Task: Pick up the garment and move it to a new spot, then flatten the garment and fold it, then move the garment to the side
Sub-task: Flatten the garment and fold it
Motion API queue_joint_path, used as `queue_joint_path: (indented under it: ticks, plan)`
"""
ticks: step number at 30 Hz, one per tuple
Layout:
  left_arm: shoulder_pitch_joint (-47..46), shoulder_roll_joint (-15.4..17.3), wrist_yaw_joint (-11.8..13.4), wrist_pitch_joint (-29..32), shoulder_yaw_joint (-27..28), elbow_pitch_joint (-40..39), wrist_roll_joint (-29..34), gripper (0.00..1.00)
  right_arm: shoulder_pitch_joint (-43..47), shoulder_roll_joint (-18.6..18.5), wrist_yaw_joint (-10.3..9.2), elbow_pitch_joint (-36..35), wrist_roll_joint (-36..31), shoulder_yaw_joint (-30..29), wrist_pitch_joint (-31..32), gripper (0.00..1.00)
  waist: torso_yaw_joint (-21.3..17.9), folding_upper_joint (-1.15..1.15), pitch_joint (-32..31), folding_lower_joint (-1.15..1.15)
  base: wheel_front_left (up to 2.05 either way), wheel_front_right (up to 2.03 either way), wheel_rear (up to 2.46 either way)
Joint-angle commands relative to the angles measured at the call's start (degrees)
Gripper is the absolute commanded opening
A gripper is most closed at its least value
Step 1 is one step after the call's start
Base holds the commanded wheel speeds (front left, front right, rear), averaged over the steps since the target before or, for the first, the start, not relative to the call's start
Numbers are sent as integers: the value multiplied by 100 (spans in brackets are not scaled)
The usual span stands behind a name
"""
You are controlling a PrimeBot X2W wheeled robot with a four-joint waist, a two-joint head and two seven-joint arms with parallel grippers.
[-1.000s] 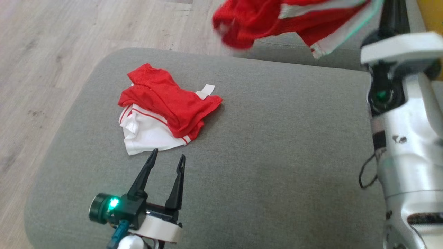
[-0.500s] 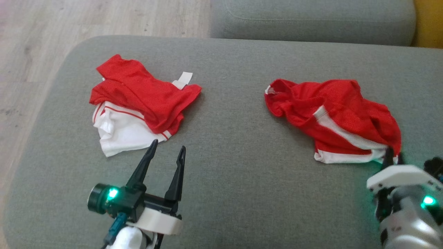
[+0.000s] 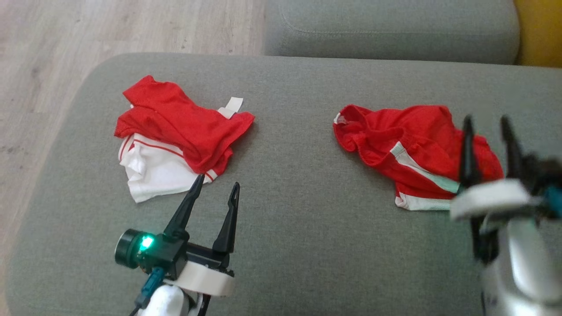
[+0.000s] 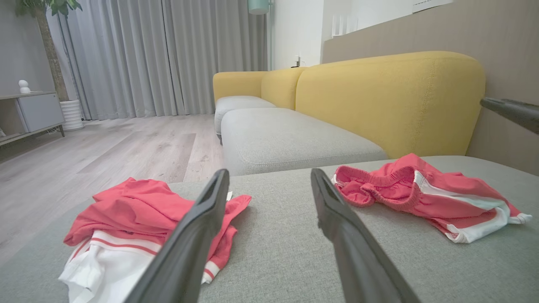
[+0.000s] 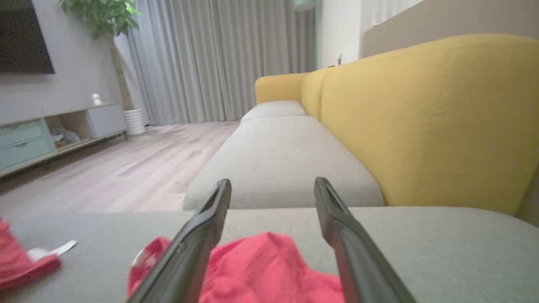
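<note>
The garment [image 3: 408, 145], crumpled red shorts with a white side stripe, lies on the right half of the grey cushion [image 3: 298, 210]. My right gripper [image 3: 485, 119] hovers open over its right end, nothing between the fingers. In the right wrist view the red cloth [image 5: 261, 269] sits below the spread gripper [image 5: 273, 181]. My left gripper [image 3: 218, 181] rests open near the cushion's front left, just short of a second red and white garment [image 3: 175, 136]. The left wrist view shows the shorts [image 4: 421, 195] right of the left gripper [image 4: 269, 172].
The red and white garment [image 4: 134, 210] lies bunched on the cushion's left half. Another grey seat cushion [image 3: 395, 26] lies beyond, with a yellow backrest [image 4: 391, 97] to the right. Wooden floor [image 3: 88, 35] runs along the left edge.
The right gripper brought the shorts down from the air onto the cushion, then opened and let them go. It now stands higher over them. The head camera also shifted.
</note>
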Motion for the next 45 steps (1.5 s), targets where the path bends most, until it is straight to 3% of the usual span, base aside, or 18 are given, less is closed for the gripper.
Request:
queue_joint_path:
  ticks: [1, 7, 14, 21, 35, 36, 45]
  plan:
    - [-228, -17, 11, -29, 135, -190, -30, 100, 447, 17, 43, -621, 151, 418, -61, 100, 48, 0, -52, 0, 0, 0, 0]
    - [-182, -25, 25, -29, 141, -207, -45, 100, 1301, 17, 43, -1412, 519, 897, -62, 100, 112, 0, -55, 0, 0, 0, 0]
    - [-261, -32, 18, -29, 116, -216, -58, 100, 1487, 18, 43, -1551, 352, 942, -62, 100, 220, 0, 157, 0, 0, 0, 0]
    - [-435, -37, 0, -29, 70, -204, -101, 100, 821, 18, 43, -798, -201, 867, 251, 100, 381, 0, 469, 0, 0, 0, 0]
    - [-625, -40, 67, -29, -149, -147, -278, 100, -283, 18, 43, 862, -281, 563, 439, 100, 710, 0, 776, 0, 0, 0, 0]
    - [-625, -40, 69, -29, -154, -147, -280, 100, -330, 18, 43, 956, -267, 575, 420, 0, 719, 0, 780, 0, 0, 0, 0]
    - [-607, -41, 105, -29, -165, -107, -286, 100, -608, 18, 43, 1224, 120, 833, 35, 0, 668, 0, 669, 0, 0, 0, 0]
